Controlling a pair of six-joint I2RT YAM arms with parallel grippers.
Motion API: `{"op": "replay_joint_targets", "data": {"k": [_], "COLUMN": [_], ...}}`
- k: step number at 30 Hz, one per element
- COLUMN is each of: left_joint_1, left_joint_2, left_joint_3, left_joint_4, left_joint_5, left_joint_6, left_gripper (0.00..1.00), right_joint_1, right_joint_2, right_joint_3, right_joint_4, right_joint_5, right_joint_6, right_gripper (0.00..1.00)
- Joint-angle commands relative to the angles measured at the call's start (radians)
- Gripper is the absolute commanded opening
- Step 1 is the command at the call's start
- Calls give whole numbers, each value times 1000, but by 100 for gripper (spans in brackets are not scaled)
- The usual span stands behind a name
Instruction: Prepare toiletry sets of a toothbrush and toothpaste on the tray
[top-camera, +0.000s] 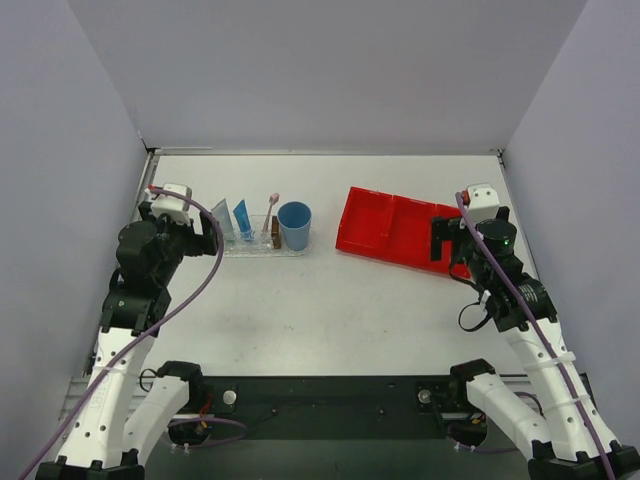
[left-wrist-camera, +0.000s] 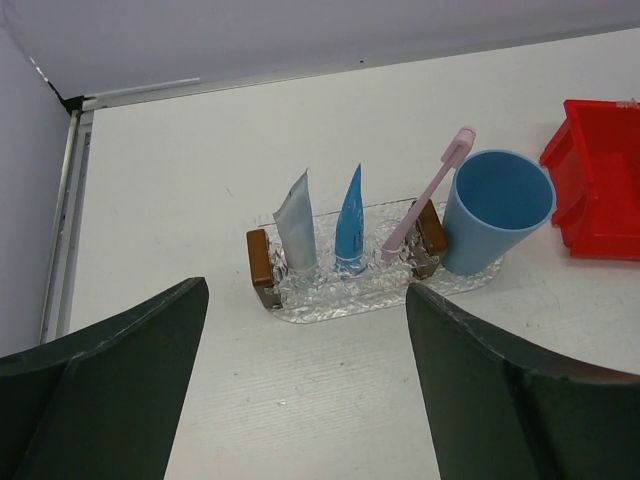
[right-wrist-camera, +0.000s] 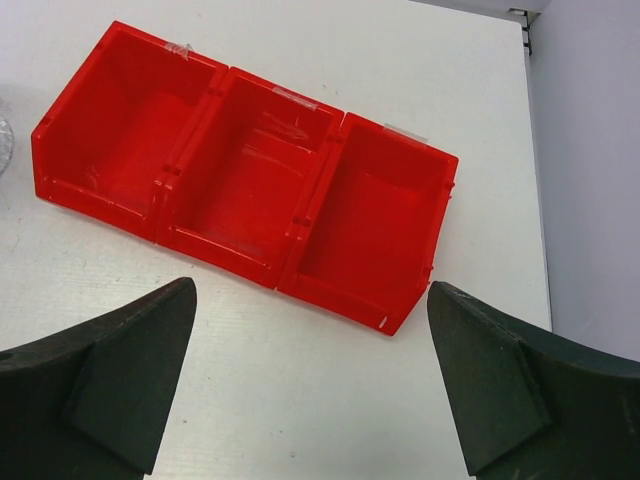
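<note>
The transparent bumpy tray (top-camera: 262, 248) sits left of centre on the table. In it stand a white-grey toothpaste tube (left-wrist-camera: 297, 228) and a blue toothpaste tube (left-wrist-camera: 350, 222), both upright. A pinkish toothbrush (left-wrist-camera: 432, 190) leans between its brown blocks. My left gripper (left-wrist-camera: 307, 305) is open high above the table, with nothing between its fingers. My right gripper (right-wrist-camera: 310, 300) hangs open and empty over the near edge of the red bin (right-wrist-camera: 250, 170).
A blue cup (left-wrist-camera: 497, 210) stands at the tray's right end, touching it. The red bin (top-camera: 395, 228) lies at the right, its three compartments holding nothing. Grey walls enclose the table on the left, back and right.
</note>
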Motion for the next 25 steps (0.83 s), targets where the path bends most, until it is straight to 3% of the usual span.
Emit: {"op": "replay_joint_targets", "data": {"k": [1,25], "left_joint_1": [5,4], "left_joint_2": [7,-36], "left_joint_3": [26,-48], "left_joint_4": [70,54], "left_joint_5": [-3,-7], "left_joint_6": [-13,-38], "left_gripper": [91,92], "right_joint_1": [-3,-29], "right_joint_2": [-29,-40], "right_joint_3": [-13,-33], "right_joint_4": [47,60], "right_joint_5": [32,45], "right_joint_6": [-16,-20], "right_gripper": [93,89]}}
